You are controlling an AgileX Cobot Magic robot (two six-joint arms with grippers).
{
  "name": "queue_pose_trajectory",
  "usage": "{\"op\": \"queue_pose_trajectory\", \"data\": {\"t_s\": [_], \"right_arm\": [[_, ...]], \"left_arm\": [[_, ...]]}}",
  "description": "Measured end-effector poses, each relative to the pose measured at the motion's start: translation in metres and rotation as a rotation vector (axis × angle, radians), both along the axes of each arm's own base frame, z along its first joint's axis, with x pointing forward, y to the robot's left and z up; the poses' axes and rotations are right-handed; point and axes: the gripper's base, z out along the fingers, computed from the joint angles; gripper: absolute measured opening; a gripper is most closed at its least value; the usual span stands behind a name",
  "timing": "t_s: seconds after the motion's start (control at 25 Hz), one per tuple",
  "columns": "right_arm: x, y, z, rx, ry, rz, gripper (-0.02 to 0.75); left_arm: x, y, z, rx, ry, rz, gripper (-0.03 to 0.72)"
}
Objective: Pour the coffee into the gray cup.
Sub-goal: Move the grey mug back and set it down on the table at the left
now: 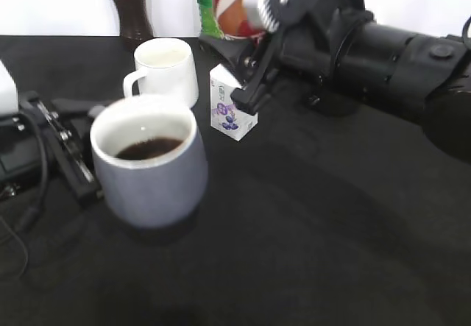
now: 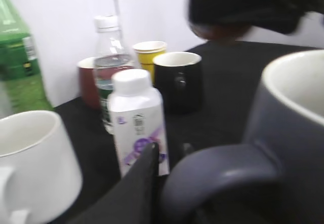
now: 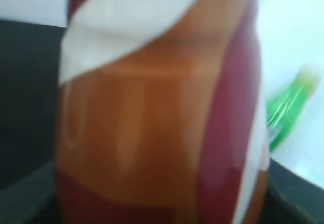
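Above the front left of the black table (image 1: 331, 252) is the gray cup (image 1: 151, 168), dark coffee pooled inside, with the left gripper (image 1: 70, 160) holding it up, its jaws nearly closed on the cup's handle (image 2: 212, 176). Behind it, the right arm (image 1: 390, 61) reaches in from the right, its gripper (image 1: 246, 65) clasped on the coffee bottle (image 3: 162, 113), raised near a small white carton (image 1: 232, 112) and white mug (image 1: 165, 68)

I'm working in what looks like a lab test setup: a black-cloth table (image 1: 309, 215) against a bare white wall (image 2: 66, 27), with mugs (image 1: 165, 68) and drink bottles (image 2: 136, 123) crowded beside my left claw (image 2: 144, 183).
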Motion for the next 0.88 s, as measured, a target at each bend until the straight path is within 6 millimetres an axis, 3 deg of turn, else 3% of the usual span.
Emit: {"op": "queue_pose_trajectory", "data": {"t_s": [0.08, 0.28, 0.4, 0.56, 0.68, 0.88], "right_arm": [[0.000, -0.001, -0.003, 0.031, 0.078, -0.014, 0.532], [0.000, -0.001, -0.003, 0.039, 0.090, -0.016, 0.531], [0.000, -0.001, -0.003, 0.039, 0.091, -0.016, 0.531], [0.000, -0.001, -0.003, 0.039, 0.091, -0.016, 0.531], [0.000, -0.001, -0.003, 0.038, 0.092, -0.017, 0.531], [0.000, -0.001, -0.003, 0.041, 0.096, -0.019, 0.531]], "left_arm": [[0.005, 0.005, 0.002, -0.023, 0.000, 0.078, 0.080], [0.021, 0.024, 0.005, -0.064, -0.029, 0.356, 0.080], [0.034, 0.052, 0.007, -0.050, -0.058, 0.516, 0.080], [0.067, 0.097, 0.030, -0.060, -0.123, 0.706, 0.080], [0.097, 0.108, 0.039, -0.033, -0.134, 0.733, 0.080], [0.156, 0.108, 0.010, -0.005, -0.092, 0.723, 0.080]]}}
